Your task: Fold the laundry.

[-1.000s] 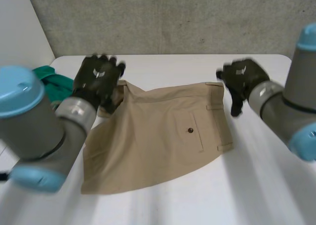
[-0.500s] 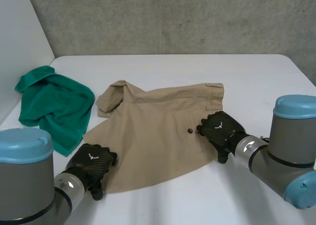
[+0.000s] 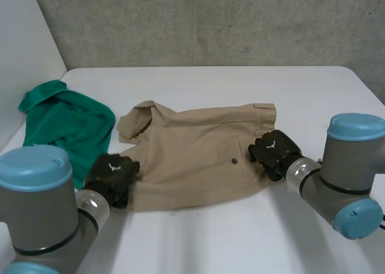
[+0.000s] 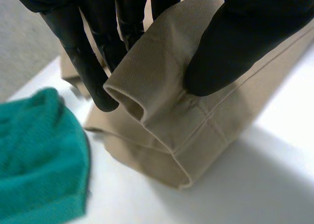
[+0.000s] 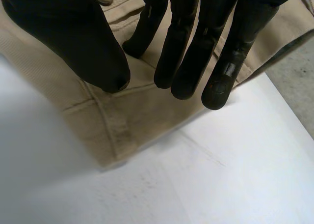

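Note:
Tan shorts (image 3: 192,160) lie spread on the white table (image 3: 240,244), back pocket and button up. My left hand (image 3: 111,175) is at their near left corner. In the left wrist view its thumb (image 4: 230,42) and fingers pinch the folded leg hem (image 4: 157,91), which is lifted a little off the table. My right hand (image 3: 274,151) is at the near right corner by the waistband. In the right wrist view the thumb (image 5: 83,42) and fingers (image 5: 186,62) are closed on the shorts' edge (image 5: 122,126).
A crumpled green cloth (image 3: 66,127) lies at the table's left side, close beside the left hand (image 4: 34,155). A grey wall runs behind the table's far edge. Bare white table (image 5: 206,184) lies in front of the shorts.
Both hands came down from the shorts' far side to their near corners and closed on the cloth. The shorts' near edge has drawn in slightly.

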`<state>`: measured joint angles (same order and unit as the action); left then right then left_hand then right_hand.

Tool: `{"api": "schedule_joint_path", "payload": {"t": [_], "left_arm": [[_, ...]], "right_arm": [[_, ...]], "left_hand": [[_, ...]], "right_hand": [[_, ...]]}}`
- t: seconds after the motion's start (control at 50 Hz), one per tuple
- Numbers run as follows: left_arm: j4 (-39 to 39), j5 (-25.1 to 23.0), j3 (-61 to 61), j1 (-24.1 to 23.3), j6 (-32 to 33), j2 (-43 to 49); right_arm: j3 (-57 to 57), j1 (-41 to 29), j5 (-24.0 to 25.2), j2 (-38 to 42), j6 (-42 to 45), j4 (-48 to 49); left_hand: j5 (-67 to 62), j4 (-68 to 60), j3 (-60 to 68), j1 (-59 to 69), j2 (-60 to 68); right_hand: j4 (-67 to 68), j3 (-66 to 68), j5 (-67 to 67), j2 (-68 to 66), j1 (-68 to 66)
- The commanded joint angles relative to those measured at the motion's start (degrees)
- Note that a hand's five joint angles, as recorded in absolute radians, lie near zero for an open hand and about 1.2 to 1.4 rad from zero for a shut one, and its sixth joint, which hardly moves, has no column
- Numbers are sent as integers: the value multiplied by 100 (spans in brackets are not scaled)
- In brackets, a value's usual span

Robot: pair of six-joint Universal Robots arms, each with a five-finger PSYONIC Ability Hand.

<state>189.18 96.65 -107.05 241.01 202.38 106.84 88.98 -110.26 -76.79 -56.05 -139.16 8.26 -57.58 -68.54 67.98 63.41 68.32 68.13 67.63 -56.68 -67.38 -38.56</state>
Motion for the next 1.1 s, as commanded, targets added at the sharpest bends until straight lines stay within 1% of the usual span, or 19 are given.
{"api": "schedule_joint_path", "payload": {"t": [0.02, 0.04, 0.08, 0.12, 0.16, 0.3, 0.54, 0.6, 0.64, 0.78, 0.84, 0.86, 0.92, 0.94, 0.96, 1.0, 1.04, 1.08, 1.1], "left_arm": [[-40, 11, 387, -1, -31, -734], [-48, 11, 457, -10, -49, -822], [-48, 3, 633, -45, -84, -1059], [-66, 3, 721, -72, -84, -1182], [-110, 3, 809, -107, -76, -1297], [-443, 20, 1169, -379, -163, -1271], [-672, 46, 1512, -423, -445, -1262], [-725, 47, 1591, -432, -550, -1271], [-734, 47, 1626, -432, -638, -1279], [-830, 47, 1784, -450, -849, -1315], [-927, 47, 1855, -450, -954, -1332], [-936, 47, 1872, -450, -989, -1341], [-980, 47, 1934, -441, -1130, -1394], [-989, 47, 1943, -441, -1165, -1411], [-997, 38, 1960, -441, -1183, -1446], [-1015, 38, 1987, -450, -1244, -1595], [-1024, 38, 1995, -441, -1262, -1701], [-1024, 38, 2004, -441, -1262, -1850], [-1015, 38, 2013, -432, -1262, -1903]], "right_arm": [[-126, 136, -3, -326, -461, -500], [-135, 145, 24, -440, -593, -640], [-214, 163, 67, -799, -1048, -1105], [-249, 163, 111, -968, -1375, -1431], [-241, 163, 199, -1030, -1796, -1730], [75, 163, 349, -1048, -2606, -1741], [682, -83, 296, -969, -4004, -537], [638, -303, 200, -671, -4197, -212], [594, -390, -19, -478, -4215, -45], [568, -549, -564, -310, -4207, 166], [533, -637, -644, -248, -4224, 333], [507, -654, -757, -196, -4233, 456], [480, -611, -1056, -213, -4207, 623], [480, -567, -1284, -265, -4172, 728], [463, -558, -1347, -283, -4154, 747], [462, -540, -1444, -336, -4084, 747], [532, -531, -1383, -502, -3838, 756], [576, -531, -1216, -660, -3575, 738], [638, -531, -998, -879, -3261, 712]], "left_hand": [[-1242, -1146, 1202, 1659, 1168], [-1242, -1146, 1202, 1659, 1168], [-1242, -1146, 1202, 1659, 1168], [-1242, -1146, 1202, 1659, 1168], [-1242, -1146, 1202, 1659, 1168], [-1242, -1146, 1202, 1659, 1168], [-1242, -1146, 1202, 1659, 1168], [-1242, -1146, 1202, 1659, 1168], [-1242, -1146, 1202, 1659, 1168], [-1242, -1146, 1202, 1659, 1168], [-1242, -1146, 1202, 1659, 1168], [-1242, -1146, 1202, 1659, 1168], [-1242, -1146, 1202, 1659, 1168], [-1242, -1146, 1202, 1659, 1168], [-1242, -1146, 1202, 1659, 1168], [-1242, -1146, 1202, 1659, 1168], [-1242, -1146, 1202, 1659, 1168], [-1242, -1146, 1202, 1659, 1168], [-1242, -1146, 1202, 1659, 1168]], "right_hand": [[-3080, -3030, 2935, 3005, 123], [-3912, -3862, 3767, 3837, 956], [-4455, -4405, 4310, 4380, 1499], [-5329, -5279, 5184, 5254, 2372], [-5813, -5763, 5668, 5738, 2856], [-5813, -5763, 5668, 5738, 2856], [-5813, -5763, 5668, 5738, 2856], [-5813, -5763, 5668, 5738, 2856], [-5805, -5755, 5660, 5730, 2848], [-5687, -5638, 5543, 5612, 2731], [-5168, -5119, 5024, 5093, 2212], [-4017, -3967, 3872, 3941, 1060], [-1474, -1424, 1329, 1398, -1483], [17, 67, -162, -92, -2974], [898, 948, -1043, -973, -3855], [1187, 1237, -1332, -1262, -4144], [1187, 1237, -1332, -1262, -4144], [1187, 1237, -1332, -1262, -4144], [1187, 1237, -1332, -1262, -4144]]}}
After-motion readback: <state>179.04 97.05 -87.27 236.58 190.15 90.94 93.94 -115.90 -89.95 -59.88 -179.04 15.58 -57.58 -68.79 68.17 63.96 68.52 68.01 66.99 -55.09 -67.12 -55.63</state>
